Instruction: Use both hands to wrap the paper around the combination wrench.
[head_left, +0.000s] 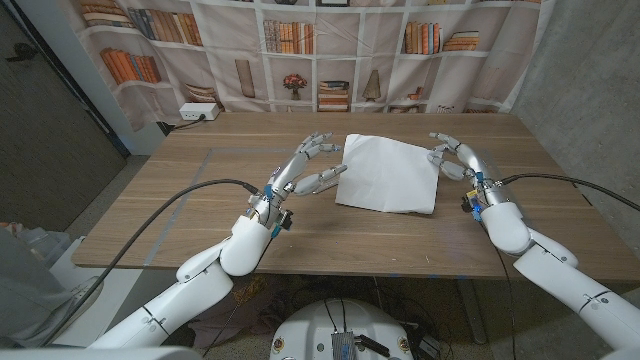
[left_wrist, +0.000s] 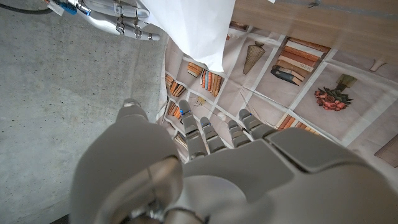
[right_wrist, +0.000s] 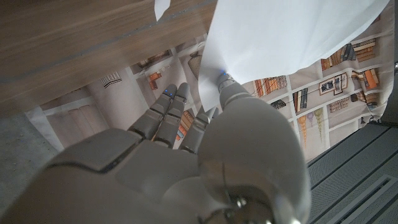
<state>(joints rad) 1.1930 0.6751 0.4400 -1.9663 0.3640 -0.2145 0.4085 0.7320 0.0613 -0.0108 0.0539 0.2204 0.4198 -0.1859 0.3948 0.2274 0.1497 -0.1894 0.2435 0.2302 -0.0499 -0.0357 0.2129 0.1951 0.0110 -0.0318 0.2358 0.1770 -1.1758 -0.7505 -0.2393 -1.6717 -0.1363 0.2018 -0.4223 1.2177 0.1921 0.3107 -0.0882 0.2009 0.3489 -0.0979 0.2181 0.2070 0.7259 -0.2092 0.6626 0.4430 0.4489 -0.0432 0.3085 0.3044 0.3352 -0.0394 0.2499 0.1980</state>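
A white sheet of paper is held up by my right hand over the wooden table, right of centre, and hides whatever is under it. My left hand hovers just beside the sheet's left edge with its fingers spread and nothing in them. My right hand is at the sheet's far right corner. In the right wrist view its thumb tip presses against the paper, whose edge stands lifted off the table. The left wrist view shows the raised paper with the right hand at its far side.
A white power strip lies at the table's back left corner. A printed bookshelf backdrop hangs behind the table. Black cables run along both arms. Bare wood stretches left of and in front of the paper.
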